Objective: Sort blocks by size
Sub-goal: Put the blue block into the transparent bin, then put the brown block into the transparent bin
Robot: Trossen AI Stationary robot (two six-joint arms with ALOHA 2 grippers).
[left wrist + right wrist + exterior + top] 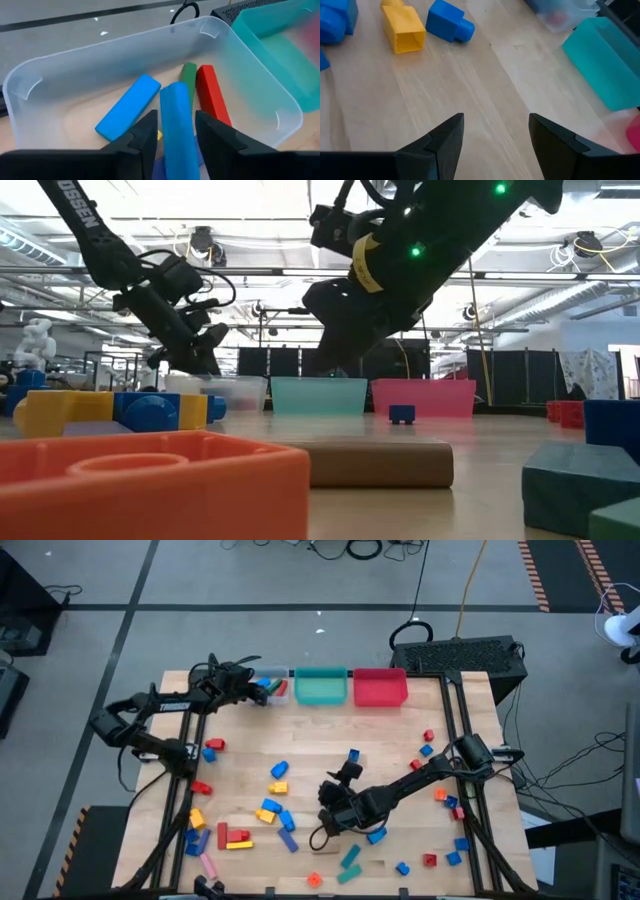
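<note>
My left gripper (255,690) is at the far left, over the clear bin (272,676), opening around a long blue bar (176,125). In the bin lie another blue bar (129,107), a green bar (188,75) and a red bar (212,100). My right gripper (335,790) hangs open and empty above bare wood near the table's middle. A yellow block (404,27) and a blue block (447,25) lie ahead of it. Many coloured blocks lie scattered over the table's near half. My left gripper is letting go of the long blue bar, its two fingers clear of the bar's two long sides (172,145). The fingers lie along the bar, slanting down toward the bin. The bar's far end (175,90) reaches out past the fingertips, over the bars in the bin.
A teal bin (321,687) and a red bin (380,688) stand in a row right of the clear bin at the far edge. Blocks cluster at the near left (235,838) and along the right edge (445,798). An orange block (150,480) lies close to the low camera.
</note>
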